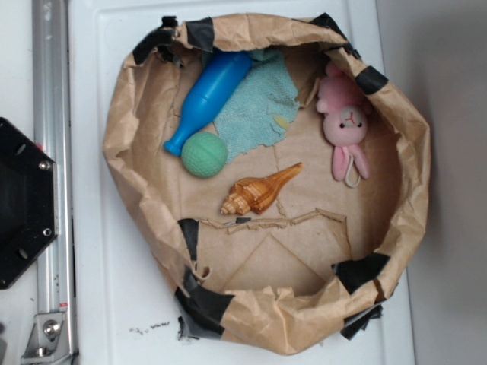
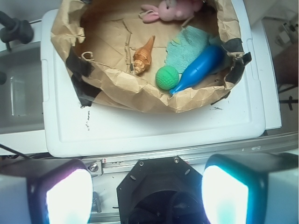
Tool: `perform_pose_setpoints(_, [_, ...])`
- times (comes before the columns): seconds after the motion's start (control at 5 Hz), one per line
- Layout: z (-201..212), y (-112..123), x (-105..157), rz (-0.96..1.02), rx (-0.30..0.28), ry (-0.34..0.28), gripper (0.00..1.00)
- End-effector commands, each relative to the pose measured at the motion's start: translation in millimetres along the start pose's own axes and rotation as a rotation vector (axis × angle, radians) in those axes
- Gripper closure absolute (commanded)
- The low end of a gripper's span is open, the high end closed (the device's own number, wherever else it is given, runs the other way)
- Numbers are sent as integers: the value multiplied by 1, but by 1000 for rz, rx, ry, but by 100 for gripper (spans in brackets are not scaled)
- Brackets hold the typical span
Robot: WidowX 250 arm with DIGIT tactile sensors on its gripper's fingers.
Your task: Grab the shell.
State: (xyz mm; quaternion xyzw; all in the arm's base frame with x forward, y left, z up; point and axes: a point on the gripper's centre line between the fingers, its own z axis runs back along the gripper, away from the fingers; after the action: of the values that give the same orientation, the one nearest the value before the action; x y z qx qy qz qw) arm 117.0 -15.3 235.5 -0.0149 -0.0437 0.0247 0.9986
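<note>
We look down on a white bench (image 1: pixel 114 304) carrying a crumpled brown paper bag (image 1: pixel 129 99), rolled down into a nest. Inside it, a teal cloth (image 1: pixel 255 106) lies beside a blue bowling pin (image 1: pixel 209 91) and a pink plush rabbit (image 1: pixel 346 122). The shell (image 1: pixel 259 192) rests mid-bag, just below the green ball (image 1: pixel 204 154). Our gripper (image 2: pixel 147 189) hangs well short of the bag, jaws spread wide.
</note>
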Motion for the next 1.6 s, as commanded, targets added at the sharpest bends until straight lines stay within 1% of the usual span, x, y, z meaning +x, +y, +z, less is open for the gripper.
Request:
perform_pose_setpoints(0.0, [0,0,0,0,0,0,0])
perform_pose_setpoints(0.2, [-40,-7,46,-57,-101,-71,0])
perform_pose_setpoints(0.4, [-84,2,95,-36,-71,-142,0])
perform_pose_setpoints(0.6, [-137,-1,131,-67,-114,-102,0])
perform_pose_setpoints(0.8, [-177,6,113,-89,-162,-14,0])
perform_pose_setpoints(1.0, [-184,5,105,-137,-193,-4,0])
perform_pose_setpoints(1.2, [-200,-6,90,-181,-205,29,0])
perform_pose_setpoints(1.4, [-211,-19,95,-210,-185,-7,0])
